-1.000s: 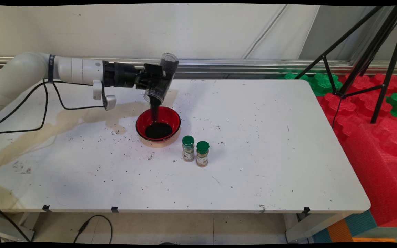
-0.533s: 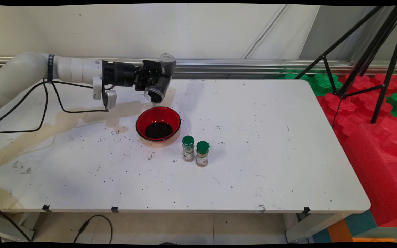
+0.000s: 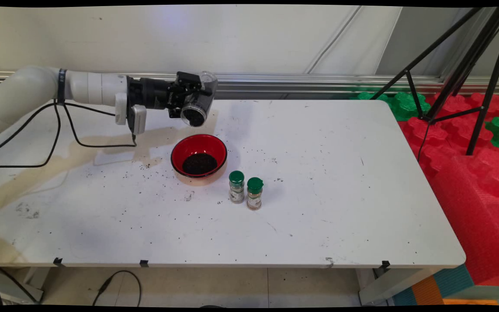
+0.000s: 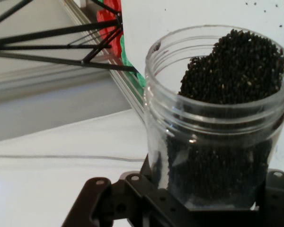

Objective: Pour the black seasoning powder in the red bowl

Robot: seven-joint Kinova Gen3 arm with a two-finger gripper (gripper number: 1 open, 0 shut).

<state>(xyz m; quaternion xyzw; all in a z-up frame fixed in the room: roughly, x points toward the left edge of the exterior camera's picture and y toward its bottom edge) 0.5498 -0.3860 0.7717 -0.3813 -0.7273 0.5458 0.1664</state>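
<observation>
The black two-finger gripper [image 3: 191,102] is clamping its jaws on a clear plastic jar of black seeds [image 3: 197,106], tilted near the desk's [image 3: 340,195] far edge above the red-lined bowl [image 3: 199,161]; more tilt risks seeds spilling past the rim.

Clear jar [image 3: 197,106], open, holding black seeds [image 4: 227,80], tilted, clamped in gripper [image 3: 184,97] above red bowl [image 3: 199,161]

A white, stained desk [image 3: 340,208] stands before a pale wall [image 3: 167,34] with a metal rail [image 3: 297,82]. Right of it are red foam blocks [image 3: 474,182], green foam pieces [image 3: 405,104] and a black tripod [image 3: 470,65]. Light tiled floor [image 3: 232,286] lies below.
</observation>
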